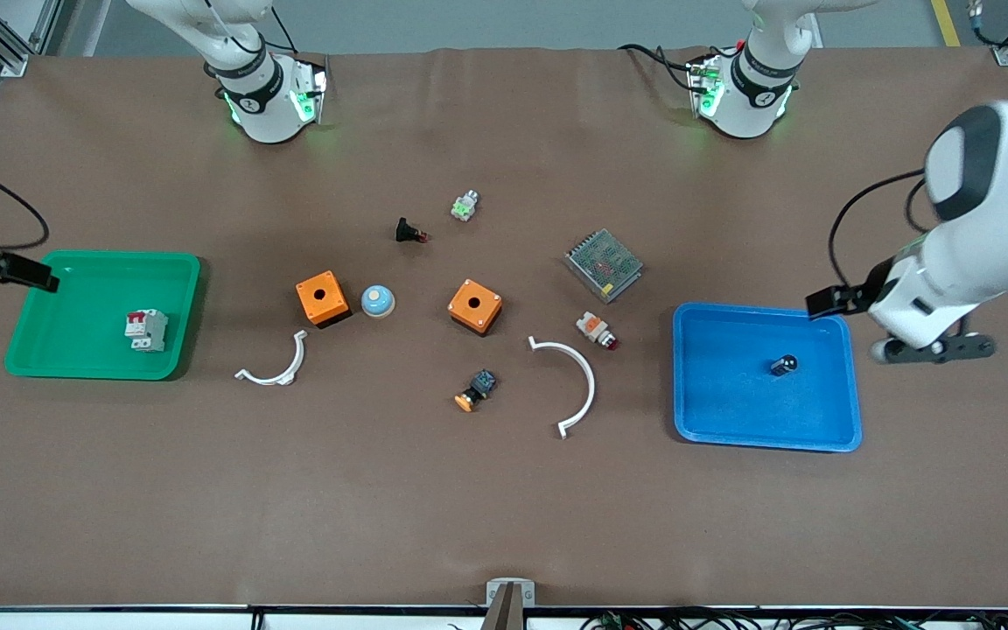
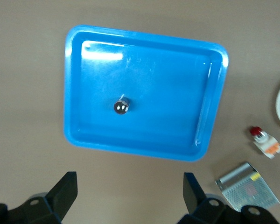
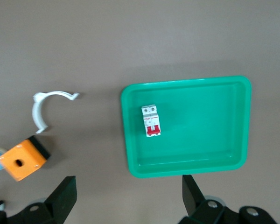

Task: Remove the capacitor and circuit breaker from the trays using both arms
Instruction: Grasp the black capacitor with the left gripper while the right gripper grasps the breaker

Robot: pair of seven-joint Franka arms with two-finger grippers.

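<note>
The capacitor (image 1: 784, 365), a tiny black cylinder, lies in the blue tray (image 1: 850, 385) at the left arm's end; it also shows in the left wrist view (image 2: 122, 106) inside the blue tray (image 2: 144, 38). My left gripper (image 1: 854, 325) (image 2: 129, 196) is open and empty, up in the air over bare table beside that tray. The breaker (image 1: 145, 331), white-grey with red levers, lies in the green tray (image 1: 75, 367) at the right arm's end, and shows in the right wrist view (image 3: 150, 120) in the green tray (image 3: 186, 80). My right gripper (image 1: 27, 273) (image 3: 129, 198) is open and empty, over bare table beside the green tray.
Between the trays lie two orange boxes (image 1: 322, 297) (image 1: 474, 306), two white arc clips (image 1: 276, 367) (image 1: 576, 381), a metal mesh unit (image 1: 604, 264), a blue dome button (image 1: 377, 301), a white-and-orange part with a red tip (image 1: 597, 330), a black part with a red tip (image 1: 408, 231) and other small parts.
</note>
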